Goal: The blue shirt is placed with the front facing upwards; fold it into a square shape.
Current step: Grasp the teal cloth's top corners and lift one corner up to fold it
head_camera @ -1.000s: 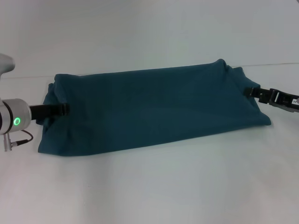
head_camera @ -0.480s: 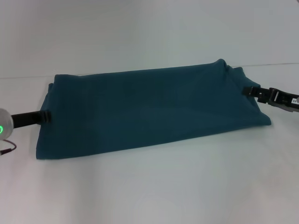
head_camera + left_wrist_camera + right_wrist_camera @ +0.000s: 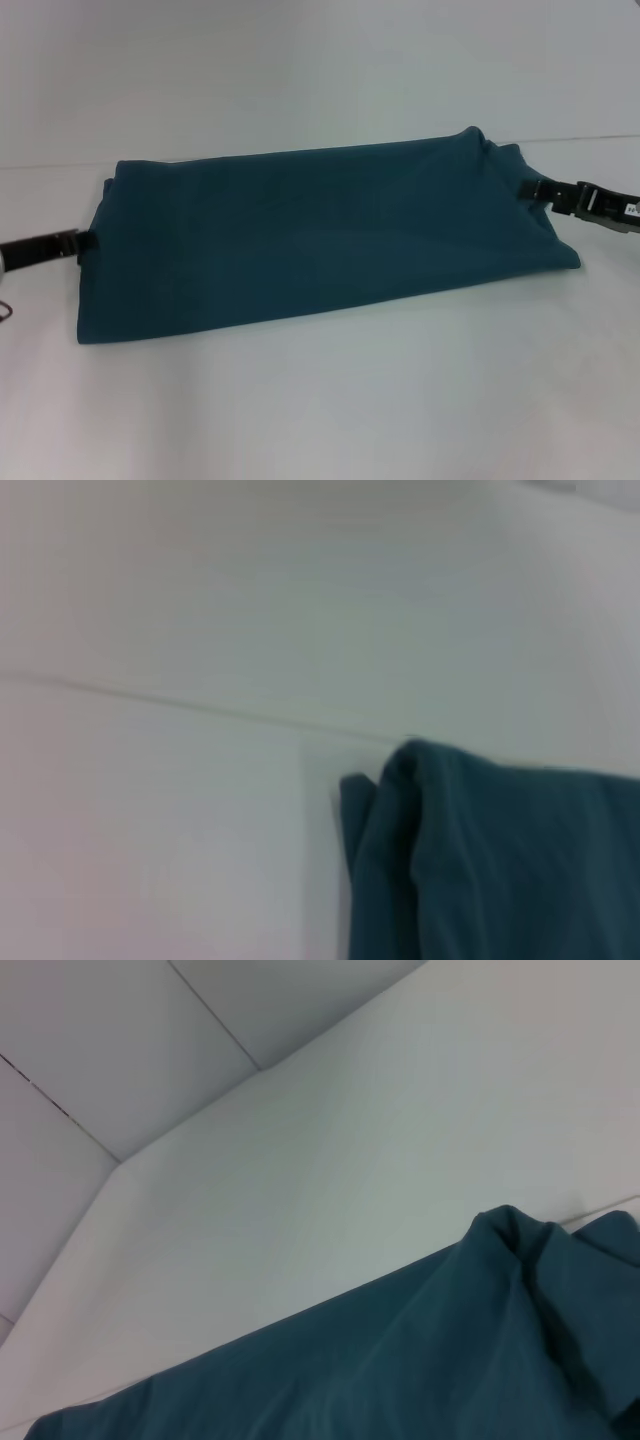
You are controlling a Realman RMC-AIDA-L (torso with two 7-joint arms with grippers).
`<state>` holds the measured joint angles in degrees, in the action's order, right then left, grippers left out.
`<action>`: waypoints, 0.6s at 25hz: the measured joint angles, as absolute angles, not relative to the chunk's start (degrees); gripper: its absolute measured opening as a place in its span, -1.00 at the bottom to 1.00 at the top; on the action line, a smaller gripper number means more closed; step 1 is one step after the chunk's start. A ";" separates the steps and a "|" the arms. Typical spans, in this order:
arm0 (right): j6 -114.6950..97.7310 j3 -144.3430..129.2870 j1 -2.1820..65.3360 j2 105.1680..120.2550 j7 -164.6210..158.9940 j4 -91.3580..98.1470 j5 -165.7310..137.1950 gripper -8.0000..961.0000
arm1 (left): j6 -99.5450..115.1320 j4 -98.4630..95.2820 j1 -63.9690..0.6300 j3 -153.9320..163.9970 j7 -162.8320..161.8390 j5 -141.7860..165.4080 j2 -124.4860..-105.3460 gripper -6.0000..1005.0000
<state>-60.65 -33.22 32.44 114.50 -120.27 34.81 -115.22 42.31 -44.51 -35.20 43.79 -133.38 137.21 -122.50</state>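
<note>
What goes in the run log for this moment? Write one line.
blue shirt: folded band, flat | left gripper: at left edge | right gripper: at right edge

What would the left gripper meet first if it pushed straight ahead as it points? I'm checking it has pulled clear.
Probably the blue shirt: the left gripper points at its left edge.

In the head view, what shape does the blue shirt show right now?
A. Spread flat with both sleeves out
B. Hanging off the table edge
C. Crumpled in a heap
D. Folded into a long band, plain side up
D: the blue shirt lies as a long plain teal band on the table, with no sleeves or print showing.
</note>
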 joint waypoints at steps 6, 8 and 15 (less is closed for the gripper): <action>-60.45 -33.17 32.43 114.33 -120.32 34.81 -115.22 0.68 | 42.34 -50.84 -34.14 47.71 -132.15 133.29 -124.01 -0.27; -60.34 -33.18 32.43 114.34 -120.32 34.81 -115.22 0.68 | 42.25 -50.30 -34.81 50.47 -129.58 130.53 -123.82 -0.11; -60.06 -33.22 32.34 114.34 -120.33 34.80 -115.22 0.68 | 37.84 -40.08 -39.83 51.23 -124.80 128.64 -122.70 0.16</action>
<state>-60.06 -33.22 32.34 114.34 -120.33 34.80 -115.22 37.84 -40.08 -39.83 51.23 -124.80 128.64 -122.70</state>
